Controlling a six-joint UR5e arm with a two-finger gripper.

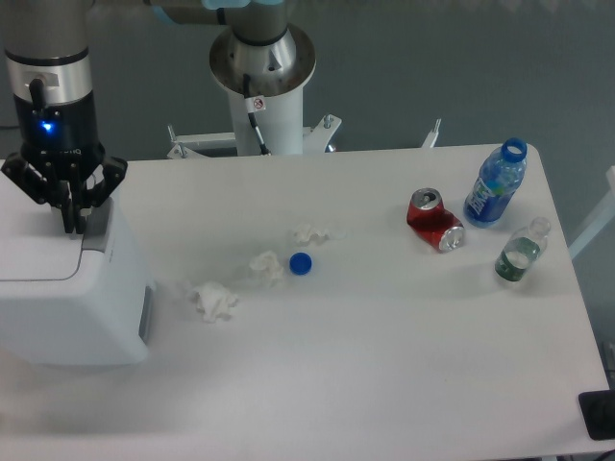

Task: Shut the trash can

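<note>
gripper (71,229): you have it at the far left, pointing down at a tilt, fingertips drawn close together with no visible gap; it grips nothing that you can see

trash can (67,298): white box at the left edge of the table (384,355), directly under the tool; partly cut off by the frame edge

key relation: the can's top lies straight below the fingertips, so your move is vertical, not sideways; tips sit at the right-hand end of the top, just beside the grey tab (98,221)

contact: tips look to be touching or nearly touching the top surface; you can't tell which from this angle

lid state: top panel reads flat and close to level, no obvious gap along its edge; judge it as shut or nearly shut, you can't confirm the latch

long axis: the lid runs left to right in view, and you are over its right end

next move, as a judgement: press down a little more at this spot, then lift straight up; don't slide toward the table side

risk: the tool sits near the can's right edge, an off-centre push could tip or shift the bin

clutter: crumpled tissues (213,300), blue cap (301,263), red can (434,220), blue bottle (496,184), green bottle (520,252) all lie well apart to the right, out of your path
</note>
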